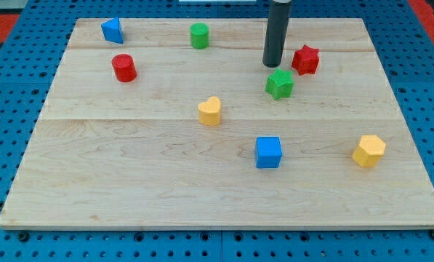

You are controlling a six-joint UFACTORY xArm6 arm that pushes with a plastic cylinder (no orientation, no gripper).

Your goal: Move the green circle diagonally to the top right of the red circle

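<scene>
- Green circle (199, 36) sits way up at the view's top, left of centre, with the red circle (123, 68) below it to the left — well apart.
- Nearest us: blue cube (268, 152) and, over at the right, a yellow block (368, 151).
- Mid-board we've got a yellow heart-ish block (210, 110).
- Further back, our tip (273, 65) is touching nothing, parked just above the green star (279, 84), red star (305, 59) close on its right — it's a bare rod, so nothing is held.
- Far left corner of the wooden board (129, 182): a blue block (113, 30).
</scene>
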